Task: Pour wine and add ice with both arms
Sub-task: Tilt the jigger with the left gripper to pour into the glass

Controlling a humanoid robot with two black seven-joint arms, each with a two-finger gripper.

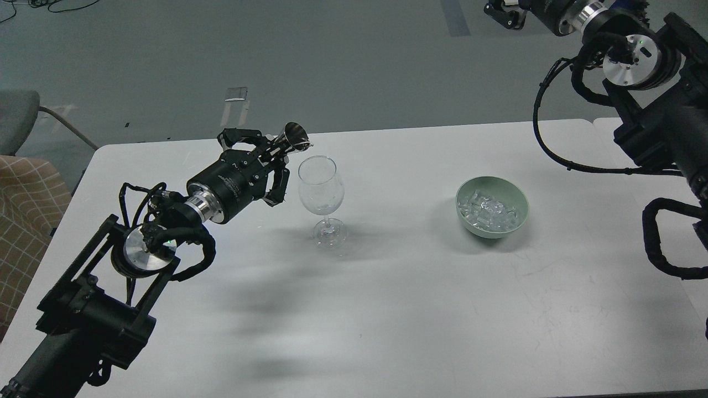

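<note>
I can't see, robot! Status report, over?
Left hand tipping small metal cup over wine glass. Right hand raised, far. Ice in green bowl. Nothing blocking.

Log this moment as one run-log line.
left gripper: holds tilted metal jigger over wine glass | right gripper: raised | ice: in green bowl

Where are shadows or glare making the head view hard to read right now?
Head view: soft arm shadows smear the table below the wine glass; the clear glass is faint against white; the ice in the green bowl glints; the right gripper is dark and cropped.
</note>
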